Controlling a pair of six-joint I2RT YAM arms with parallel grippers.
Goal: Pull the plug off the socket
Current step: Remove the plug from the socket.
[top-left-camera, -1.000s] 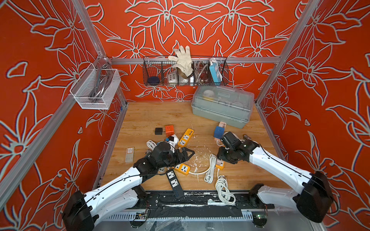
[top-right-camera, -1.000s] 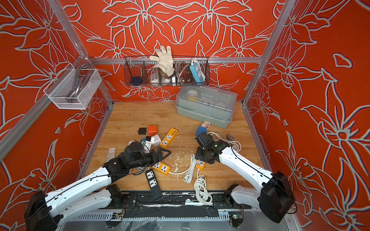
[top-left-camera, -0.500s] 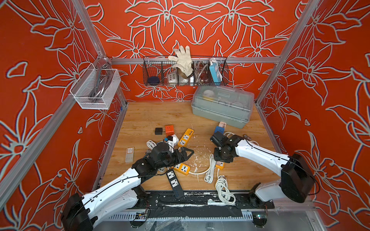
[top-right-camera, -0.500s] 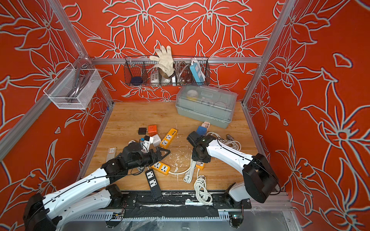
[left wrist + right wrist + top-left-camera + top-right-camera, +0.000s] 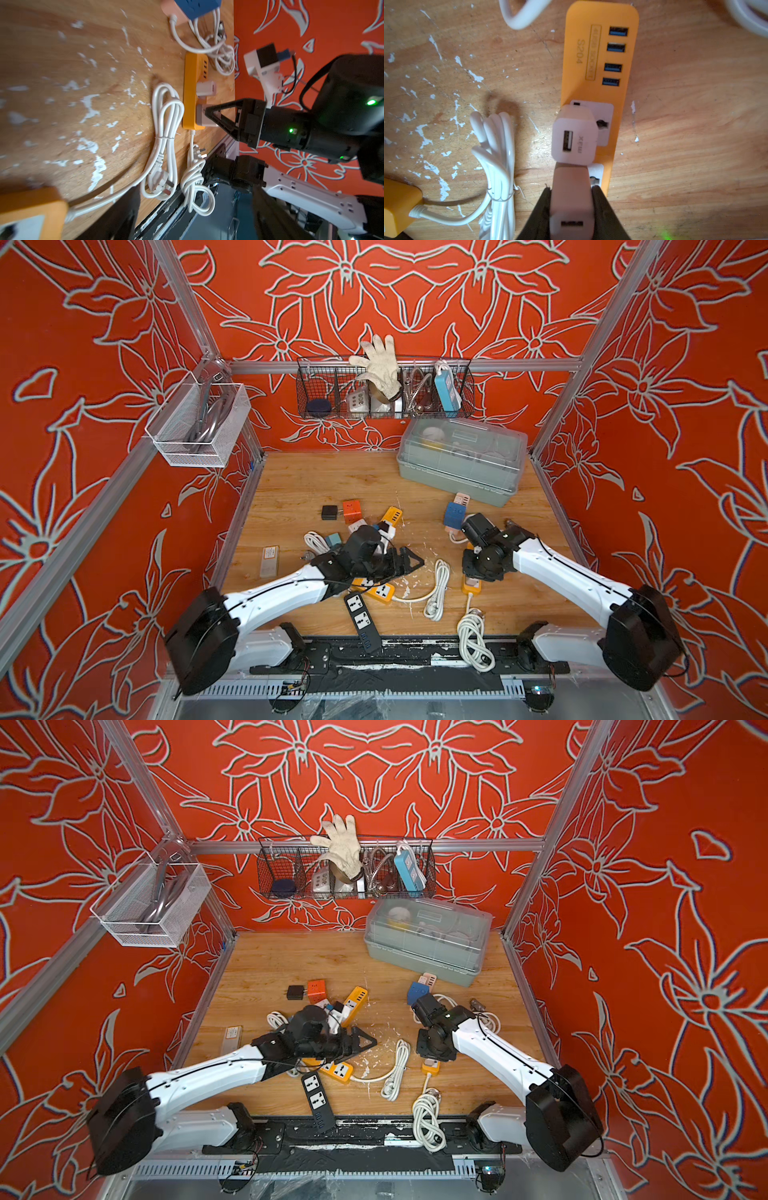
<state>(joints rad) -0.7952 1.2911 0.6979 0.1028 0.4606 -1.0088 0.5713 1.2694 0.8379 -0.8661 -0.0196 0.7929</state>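
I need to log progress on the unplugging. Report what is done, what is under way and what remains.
Done: the right gripper is shut on the pinkish plug. In hand: that grip, with the plug still seated in the orange power strip beside a white charger. Left: the pull itself. The left gripper hangs open and empty, away from that strip, so nothing braces it.

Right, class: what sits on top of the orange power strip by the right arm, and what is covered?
Plugged into the orange power strip: a free charger and a second charger pinched between the right fingers. Four USB ports show. The chargers' pins are covered.
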